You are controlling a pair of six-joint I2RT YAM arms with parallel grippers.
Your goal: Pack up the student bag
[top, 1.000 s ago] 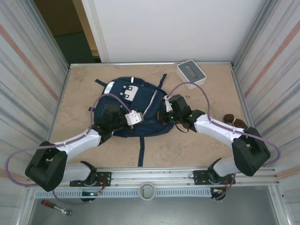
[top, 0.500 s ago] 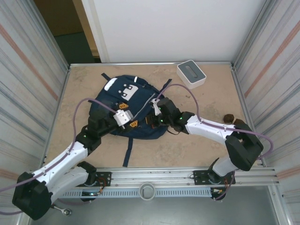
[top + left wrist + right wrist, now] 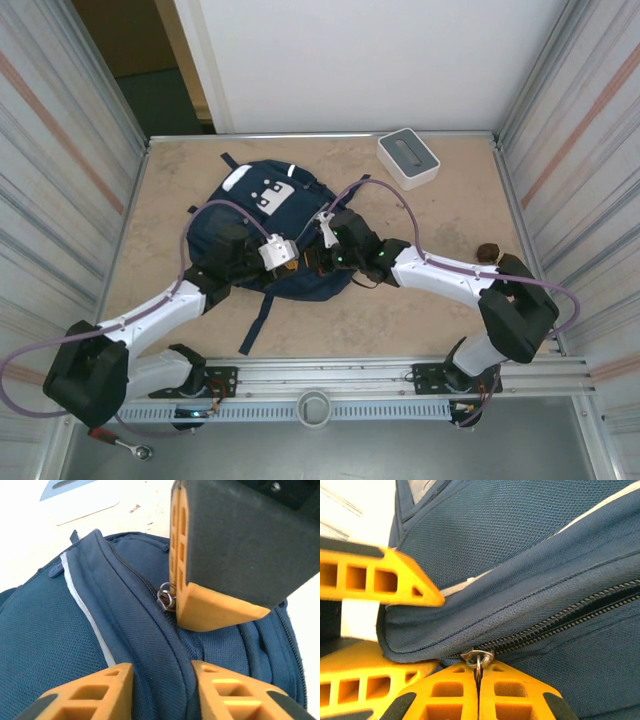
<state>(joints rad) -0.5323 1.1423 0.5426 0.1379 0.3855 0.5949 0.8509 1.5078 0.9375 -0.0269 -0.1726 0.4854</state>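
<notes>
Finding: the student bag (image 3: 295, 212) lies flat on the table (image 3: 420, 310), left of centre, well apart from the white box (image 3: 408, 157) at the far edge. Your right gripper (image 3: 478, 672) is clenched on the zipper pull (image 3: 478, 658), its fingers pressed together with the metal ring caught between them. Your left gripper (image 3: 162, 672), just beside it, is closing on a raised fold of the bag's fabric along the zip, one finger on each side. Two rows of zip teeth run away from the pull, slightly parted.
</notes>
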